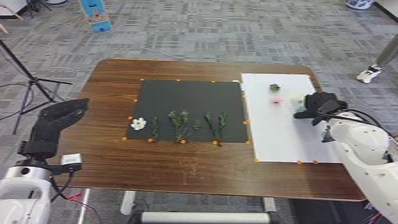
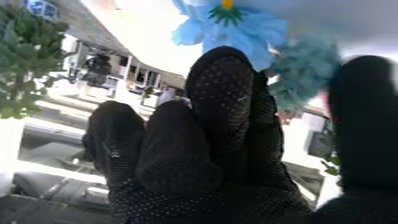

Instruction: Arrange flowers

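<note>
Right robot hand is open over the white sheet, near blue flower and pink flower.

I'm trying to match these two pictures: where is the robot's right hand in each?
Head view: the right hand is right of centre, over the white sheet.
Right wrist view: it is large and close up, across the middle.
Shared landmark: what looks like the same pale blue-green bloom, beside the hand in both.

One white flower, one pink flower, one blue flower
</note>
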`<state>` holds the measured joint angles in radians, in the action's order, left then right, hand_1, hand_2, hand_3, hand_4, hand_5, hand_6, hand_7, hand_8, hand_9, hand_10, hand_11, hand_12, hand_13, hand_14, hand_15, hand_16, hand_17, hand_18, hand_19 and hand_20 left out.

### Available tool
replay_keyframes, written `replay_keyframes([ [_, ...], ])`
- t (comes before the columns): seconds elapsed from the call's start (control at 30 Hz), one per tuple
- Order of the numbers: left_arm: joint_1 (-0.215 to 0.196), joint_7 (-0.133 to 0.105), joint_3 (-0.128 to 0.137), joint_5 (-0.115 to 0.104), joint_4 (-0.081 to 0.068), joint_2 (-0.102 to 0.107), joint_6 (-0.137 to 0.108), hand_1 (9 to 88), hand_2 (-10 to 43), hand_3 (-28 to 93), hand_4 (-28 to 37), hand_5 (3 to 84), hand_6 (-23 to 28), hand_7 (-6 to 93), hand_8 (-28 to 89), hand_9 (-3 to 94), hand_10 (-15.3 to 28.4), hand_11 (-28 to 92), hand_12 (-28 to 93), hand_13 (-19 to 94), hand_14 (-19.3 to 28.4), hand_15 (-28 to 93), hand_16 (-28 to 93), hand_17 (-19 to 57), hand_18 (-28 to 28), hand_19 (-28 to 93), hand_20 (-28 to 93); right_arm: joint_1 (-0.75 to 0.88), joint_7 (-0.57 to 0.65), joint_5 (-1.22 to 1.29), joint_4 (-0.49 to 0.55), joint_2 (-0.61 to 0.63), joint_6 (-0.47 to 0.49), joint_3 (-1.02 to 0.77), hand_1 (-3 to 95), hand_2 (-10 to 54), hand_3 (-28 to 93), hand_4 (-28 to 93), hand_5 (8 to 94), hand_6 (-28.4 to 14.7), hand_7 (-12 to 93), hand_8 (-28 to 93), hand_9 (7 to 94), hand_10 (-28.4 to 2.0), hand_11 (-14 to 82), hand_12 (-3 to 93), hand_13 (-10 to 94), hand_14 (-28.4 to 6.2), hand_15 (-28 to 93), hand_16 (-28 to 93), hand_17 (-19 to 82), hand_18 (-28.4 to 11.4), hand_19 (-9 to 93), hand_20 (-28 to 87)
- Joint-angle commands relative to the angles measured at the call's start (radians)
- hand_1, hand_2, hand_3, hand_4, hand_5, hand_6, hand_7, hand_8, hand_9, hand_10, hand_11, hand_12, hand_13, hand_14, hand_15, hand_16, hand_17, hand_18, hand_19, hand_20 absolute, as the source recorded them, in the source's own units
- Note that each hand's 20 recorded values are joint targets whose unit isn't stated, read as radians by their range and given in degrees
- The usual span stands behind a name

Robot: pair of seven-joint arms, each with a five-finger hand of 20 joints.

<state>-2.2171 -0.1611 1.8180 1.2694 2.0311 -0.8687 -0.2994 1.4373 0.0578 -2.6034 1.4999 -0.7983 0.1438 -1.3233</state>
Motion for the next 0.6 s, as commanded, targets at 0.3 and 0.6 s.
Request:
replay_keyframes([
  [0.3,-0.041,0.008,0.044,-0.046,-0.015,0.014,-0.018,23.7,-4.5,73,-24.8,47.4,3.1,15.6,-8,45.7,11.9,17,12,34,12.4,10,-1,6.3,9.2,5,15,-0.022,-0.027,0.078,0.073,0.048,-0.028,0.022,49.0,4.8,55,-23,75.4,2.7,37,13,89.2,-9.4,49.0,34.5,85,-7.6,75,43,52,-23.8,93,71],
  [0.6,-0.068,0.006,0.076,-0.069,-0.014,0.015,-0.034,23.7,-4.0,74,-24.8,47.7,3.0,15.7,-8,45.9,12.0,18,12,34,12.3,10,-1,6.7,8.9,4,15,-0.021,-0.027,0.152,0.193,0.116,-0.074,0.006,49.3,4.8,56,-22,75.4,2.1,36,14,88.9,-9.6,49.0,34.9,85,-7.4,75,44,52,-23.4,93,71],
])
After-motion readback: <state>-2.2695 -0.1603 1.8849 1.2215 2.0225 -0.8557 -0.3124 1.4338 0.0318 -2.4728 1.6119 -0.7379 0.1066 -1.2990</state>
